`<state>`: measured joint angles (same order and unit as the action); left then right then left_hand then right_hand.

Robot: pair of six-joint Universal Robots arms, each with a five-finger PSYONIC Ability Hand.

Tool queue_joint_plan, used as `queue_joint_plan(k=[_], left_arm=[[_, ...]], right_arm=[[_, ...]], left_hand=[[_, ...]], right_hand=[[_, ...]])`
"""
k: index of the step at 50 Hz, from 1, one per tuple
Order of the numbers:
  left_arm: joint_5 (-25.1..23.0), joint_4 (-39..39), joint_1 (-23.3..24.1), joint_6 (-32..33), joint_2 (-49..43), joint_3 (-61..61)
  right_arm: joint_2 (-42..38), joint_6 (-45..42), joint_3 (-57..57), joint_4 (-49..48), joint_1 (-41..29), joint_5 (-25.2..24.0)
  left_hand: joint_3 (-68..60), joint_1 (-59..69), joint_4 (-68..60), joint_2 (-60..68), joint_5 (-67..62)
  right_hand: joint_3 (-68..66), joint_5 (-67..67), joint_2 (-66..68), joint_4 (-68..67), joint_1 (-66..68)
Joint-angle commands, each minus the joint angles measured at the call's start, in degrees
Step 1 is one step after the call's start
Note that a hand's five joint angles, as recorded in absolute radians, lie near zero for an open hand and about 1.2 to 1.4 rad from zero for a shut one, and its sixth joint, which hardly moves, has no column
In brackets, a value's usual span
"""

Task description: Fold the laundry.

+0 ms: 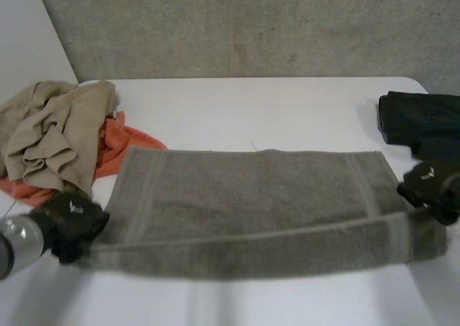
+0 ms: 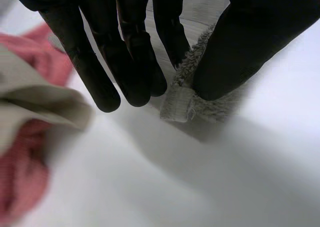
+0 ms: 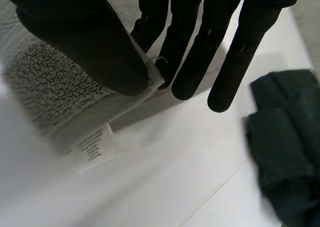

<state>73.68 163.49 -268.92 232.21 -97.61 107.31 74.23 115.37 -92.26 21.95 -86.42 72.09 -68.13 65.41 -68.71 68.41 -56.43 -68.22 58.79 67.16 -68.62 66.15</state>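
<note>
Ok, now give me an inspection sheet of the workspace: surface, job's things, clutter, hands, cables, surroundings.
Surface: white table.
Job's things: grey towel spread out, its near edge lifted between the hands; beige cloth crumpled over an orange cloth at the far left; dark cloth folded at the far right.
Clutter: nothing seen.
Hands: left hand pinches the towel's near left corner between thumb and fingers; right hand pinches the near right corner the same way.
Cables: nothing seen.
Surroundings: grey wall behind the table.
</note>
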Motion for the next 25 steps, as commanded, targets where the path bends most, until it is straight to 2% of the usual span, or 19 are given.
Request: queue_joint_plan(k=[1, 7, 14, 25], left_arm=[[6.3, 12.2, 5.2, -9.9, -13.2, -16.1], [8.7, 14.0, 9.2, -14.0, -24.1, -30.5], [10.6, 14.5, 13.0, -14.2, -33.7, -43.9], [13.9, 15.4, 15.2, -10.7, -43.0, -56.5]], right_arm=[[-9.4, 12.2, 9.5, -12.9, -5.5, 1.9], [-16.5, 17.4, 15.8, -20.4, -7.4, 5.8], [-22.5, 18.2, 20.3, -25.1, -8.0, 11.1], [-27.6, 19.9, 24.6, -32.2, -9.1, 12.9]], left_hand=[[-11.9, 14.6, -11.3, 11.6, -13.6], [-11.9, 14.6, -11.3, 11.6, -13.6], [-11.9, 14.6, -11.3, 11.6, -13.6], [-11.9, 14.6, -11.3, 11.6, -13.6]], right_hand=[[-11.8, 11.2, 12.8, -11.4, 13.9], [-11.8, 11.2, 12.8, -11.4, 13.9], [-11.8, 11.2, 12.8, -11.4, 13.9], [-11.8, 11.2, 12.8, -11.4, 13.9]])
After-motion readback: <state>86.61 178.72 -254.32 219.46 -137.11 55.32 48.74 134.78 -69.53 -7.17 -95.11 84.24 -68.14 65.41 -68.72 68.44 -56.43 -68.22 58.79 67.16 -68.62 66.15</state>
